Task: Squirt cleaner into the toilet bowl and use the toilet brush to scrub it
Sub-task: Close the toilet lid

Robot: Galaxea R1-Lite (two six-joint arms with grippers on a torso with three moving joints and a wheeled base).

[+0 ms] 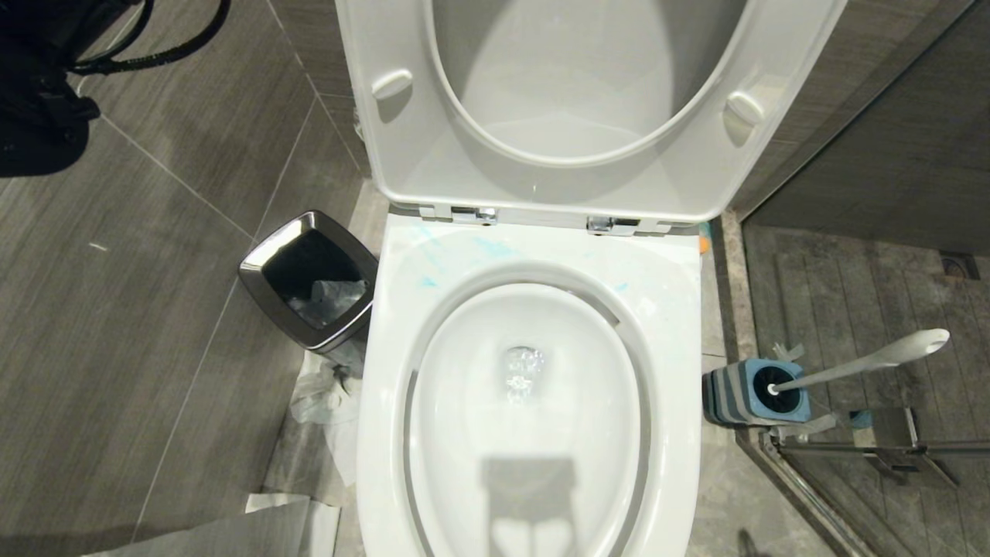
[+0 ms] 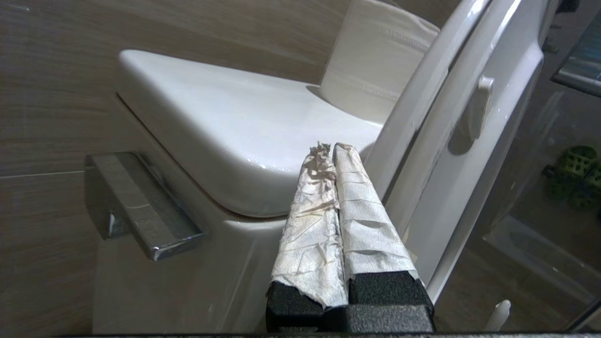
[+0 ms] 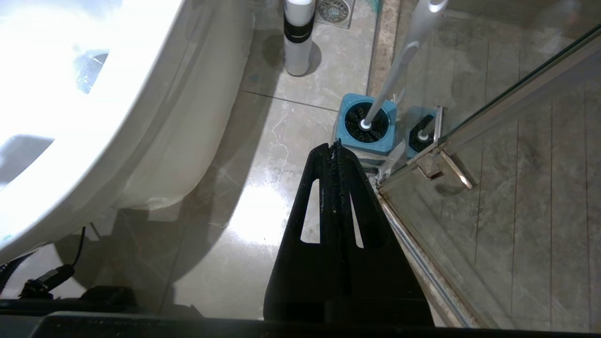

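The toilet bowl [image 1: 387, 371] stands open in the head view, seat and lid [image 1: 402, 155] raised, with water in the bottom. Light blue cleaner [image 1: 491, 247] smears the back of the rim. The toilet brush [image 1: 858, 363] sits in its blue holder [image 1: 797, 406] on the floor to the bowl's right, handle leaning away. My left gripper [image 2: 332, 149] is shut and empty, its taped fingers beside the raised lid [image 2: 469, 141], pointing at the white tank [image 2: 225, 131]. My right gripper [image 3: 334, 146] is shut and empty above the floor, just short of the toilet brush [image 3: 399, 65] and holder [image 3: 347, 108].
A chrome-rimmed black bin [image 1: 309, 278] stands left of the bowl, with crumpled plastic on the floor by it. A chrome flush lever [image 2: 141, 206] juts from the tank, and a paper roll [image 2: 380, 51] sits on top. A white bottle [image 3: 298, 42] and a glass shower door [image 3: 516, 75] flank the holder.
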